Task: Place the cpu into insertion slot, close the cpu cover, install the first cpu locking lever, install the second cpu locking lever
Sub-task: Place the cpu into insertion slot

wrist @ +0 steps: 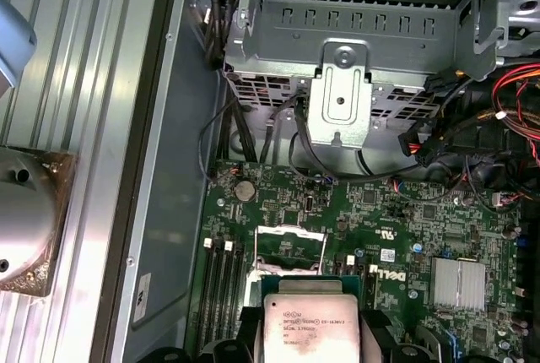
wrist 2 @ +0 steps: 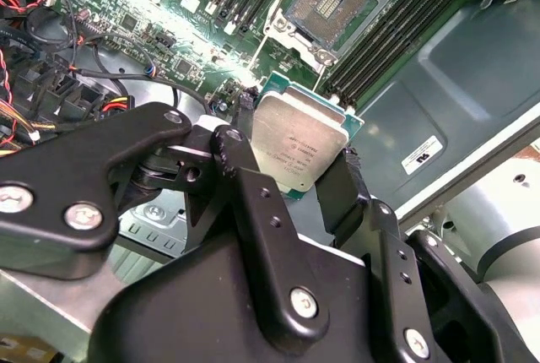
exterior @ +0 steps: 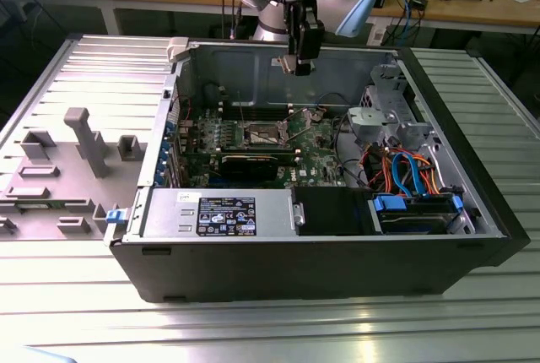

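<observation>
The claw (exterior: 302, 61) hangs over the open computer case (exterior: 253, 67), gripping the cpu (wrist 2: 299, 139) by two opposite edges between its fingers (wrist 2: 342, 181), well above the insertion slot (wrist 2: 337, 0), which lies beneath it on the green board (wrist: 405, 236) with its pins showing.

The cpu (wrist 2: 299, 135) is silver-grey, edged green; the gripper (wrist 2: 294, 169) black; the board (wrist: 405, 245) green, speckled with dark chips. Black case (exterior: 337, 274), orange and blue cables (exterior: 403, 169), ribbed silvery table (exterior: 253, 329).
</observation>
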Motion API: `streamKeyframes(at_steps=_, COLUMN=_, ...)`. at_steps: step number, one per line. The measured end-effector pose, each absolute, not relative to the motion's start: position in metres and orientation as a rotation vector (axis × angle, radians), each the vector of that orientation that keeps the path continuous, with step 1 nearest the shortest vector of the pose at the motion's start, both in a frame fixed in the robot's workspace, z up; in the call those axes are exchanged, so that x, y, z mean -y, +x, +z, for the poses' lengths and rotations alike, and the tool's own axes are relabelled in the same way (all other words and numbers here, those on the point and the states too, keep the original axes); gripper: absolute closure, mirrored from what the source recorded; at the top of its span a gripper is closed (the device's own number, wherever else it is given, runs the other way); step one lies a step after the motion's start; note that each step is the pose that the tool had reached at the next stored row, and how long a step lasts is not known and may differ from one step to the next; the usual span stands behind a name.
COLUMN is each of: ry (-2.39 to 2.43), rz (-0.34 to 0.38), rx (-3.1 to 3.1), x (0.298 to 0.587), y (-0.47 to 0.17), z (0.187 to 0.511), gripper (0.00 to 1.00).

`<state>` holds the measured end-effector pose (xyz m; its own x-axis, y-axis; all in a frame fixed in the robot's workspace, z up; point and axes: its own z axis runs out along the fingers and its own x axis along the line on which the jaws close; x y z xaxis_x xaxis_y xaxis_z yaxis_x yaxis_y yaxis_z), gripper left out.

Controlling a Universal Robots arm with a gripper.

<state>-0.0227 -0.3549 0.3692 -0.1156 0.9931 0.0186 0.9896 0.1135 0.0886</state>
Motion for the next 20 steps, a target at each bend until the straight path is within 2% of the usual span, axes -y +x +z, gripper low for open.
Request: streamKeyframes(at_steps=20, ry=2.169, rz=0.121, rx=-2.206, x=0.355, y=-0.037, z=0.366, gripper=0.45)
